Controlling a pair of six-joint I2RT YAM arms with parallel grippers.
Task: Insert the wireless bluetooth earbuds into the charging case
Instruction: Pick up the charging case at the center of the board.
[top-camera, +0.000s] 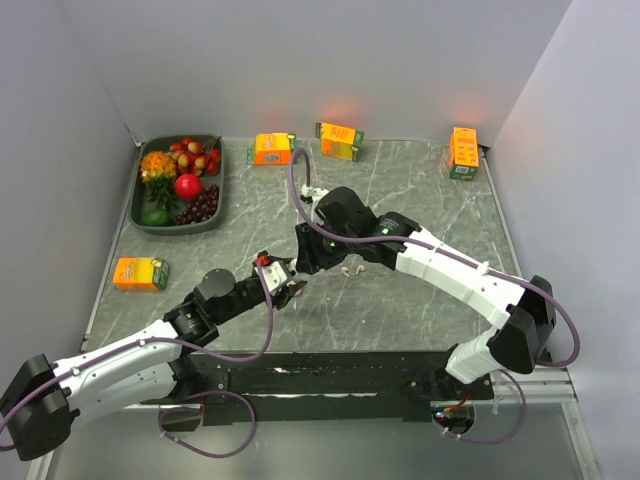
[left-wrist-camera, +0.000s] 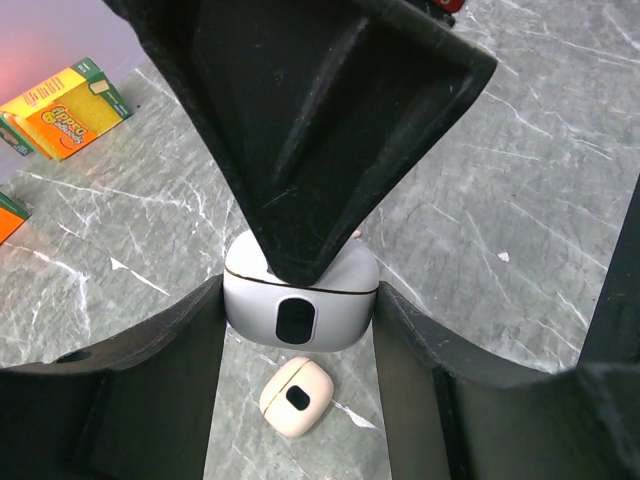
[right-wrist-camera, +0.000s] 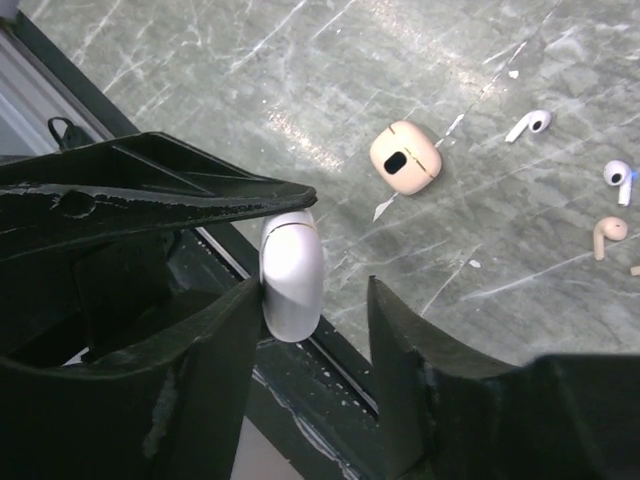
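Note:
My left gripper (left-wrist-camera: 300, 298) is shut on a white charging case (left-wrist-camera: 300, 312) and holds it above the table, its lid closed. My right gripper (right-wrist-camera: 313, 285) is open. Its left finger touches the case (right-wrist-camera: 292, 272), and the other finger stands well apart. In the left wrist view one right finger (left-wrist-camera: 310, 130) presses on the case's top. Two white stemmed earbuds (right-wrist-camera: 530, 124) (right-wrist-camera: 617, 177) lie on the marble table, right of the grippers. In the top view both grippers meet near the table's middle (top-camera: 292, 270), with the earbuds (top-camera: 350, 268) just to the right.
A beige closed case (right-wrist-camera: 405, 157) lies on the table under the grippers, and a beige earbud (right-wrist-camera: 606, 232) lies near the white ones. Orange cartons (top-camera: 140, 272) (top-camera: 272, 149) (top-camera: 340, 140) (top-camera: 463, 152) stand around. A fruit tray (top-camera: 146, 218) sits back left.

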